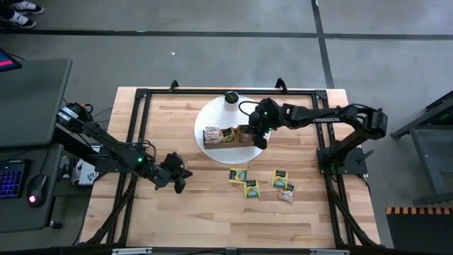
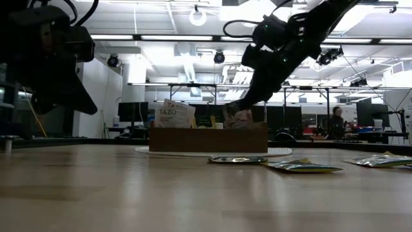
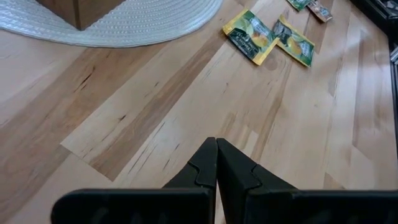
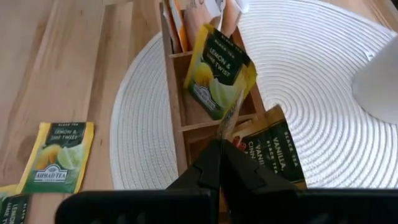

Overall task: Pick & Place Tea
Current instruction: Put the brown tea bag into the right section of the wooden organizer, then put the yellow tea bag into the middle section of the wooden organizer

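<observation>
The brown wooden tray (image 1: 228, 135) stands on a round white mat (image 1: 212, 117) and holds tea sachets upright in its compartments (image 4: 186, 25). My right gripper (image 4: 219, 148) is shut on a sachet (image 4: 217, 78) over the tray's right-end compartment. A vanilla sachet (image 4: 273, 149) is in the compartment closest to the gripper. Several sachets (image 1: 251, 188) lie flat on the table in front of the mat. My left gripper (image 3: 216, 149) hangs shut above bare wood at the table's left (image 1: 178, 184). My right gripper pinches the sachet between its two fingers. The fingers slant down from the table's right side. The sachet sticks out beyond the fingertips over the tray, tilted. Whether its far end touches the tray I cannot tell.
A white cylinder with a dark green top (image 1: 231, 99) stands on the mat's far side. A black frame (image 1: 141, 95) runs round the table. Loose sachets (image 3: 252, 36) lie ahead of my left gripper, one (image 4: 57, 155) beside the mat. Bare wood fills the near half.
</observation>
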`<state>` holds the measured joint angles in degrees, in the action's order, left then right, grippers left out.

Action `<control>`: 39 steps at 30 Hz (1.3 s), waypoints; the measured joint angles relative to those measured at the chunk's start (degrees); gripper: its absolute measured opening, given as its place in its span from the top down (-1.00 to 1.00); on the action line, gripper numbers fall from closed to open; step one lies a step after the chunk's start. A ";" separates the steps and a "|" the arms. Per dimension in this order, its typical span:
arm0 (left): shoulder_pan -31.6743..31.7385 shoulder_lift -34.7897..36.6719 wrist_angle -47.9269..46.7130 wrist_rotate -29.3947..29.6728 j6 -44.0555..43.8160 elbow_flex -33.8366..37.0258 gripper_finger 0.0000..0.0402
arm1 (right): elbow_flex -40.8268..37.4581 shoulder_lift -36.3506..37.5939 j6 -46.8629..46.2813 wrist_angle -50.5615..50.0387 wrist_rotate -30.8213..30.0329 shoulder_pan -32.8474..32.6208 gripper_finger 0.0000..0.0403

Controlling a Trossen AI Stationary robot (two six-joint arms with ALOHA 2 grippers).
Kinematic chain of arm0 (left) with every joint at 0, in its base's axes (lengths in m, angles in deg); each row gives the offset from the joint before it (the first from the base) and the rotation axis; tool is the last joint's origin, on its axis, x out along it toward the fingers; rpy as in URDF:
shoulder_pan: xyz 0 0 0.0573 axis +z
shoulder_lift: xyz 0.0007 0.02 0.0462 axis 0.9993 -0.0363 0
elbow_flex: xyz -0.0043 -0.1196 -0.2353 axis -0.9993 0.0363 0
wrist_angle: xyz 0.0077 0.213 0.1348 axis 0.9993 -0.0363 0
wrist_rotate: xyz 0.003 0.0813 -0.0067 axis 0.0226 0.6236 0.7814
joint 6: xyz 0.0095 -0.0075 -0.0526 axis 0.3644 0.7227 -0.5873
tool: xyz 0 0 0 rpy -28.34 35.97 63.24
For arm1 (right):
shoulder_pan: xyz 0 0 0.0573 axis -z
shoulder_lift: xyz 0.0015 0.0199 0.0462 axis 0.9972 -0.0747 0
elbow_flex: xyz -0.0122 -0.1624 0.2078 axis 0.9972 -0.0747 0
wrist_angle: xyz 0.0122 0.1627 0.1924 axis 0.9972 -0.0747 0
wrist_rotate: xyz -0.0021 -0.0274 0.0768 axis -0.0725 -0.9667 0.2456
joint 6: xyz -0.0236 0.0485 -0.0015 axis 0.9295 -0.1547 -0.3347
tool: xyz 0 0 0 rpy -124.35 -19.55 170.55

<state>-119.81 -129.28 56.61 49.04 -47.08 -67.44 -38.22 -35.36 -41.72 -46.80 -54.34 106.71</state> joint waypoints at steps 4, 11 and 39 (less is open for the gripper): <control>-0.01 -0.02 -0.05 0.05 0.00 0.00 1.00 | 0.10 0.00 0.23 -0.24 0.86 0.08 1.00; 0.01 -0.02 -0.71 0.06 0.00 0.00 1.00 | 0.14 -0.17 0.25 -4.09 1.23 1.22 1.00; 0.01 -0.02 1.54 0.01 0.00 0.00 1.00 | 0.17 2.21 -4.71 -4.73 -7.41 1.13 0.25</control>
<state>-119.80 -129.31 58.15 49.05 -47.08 -67.44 -38.06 -33.15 -46.42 -51.53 -61.75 107.84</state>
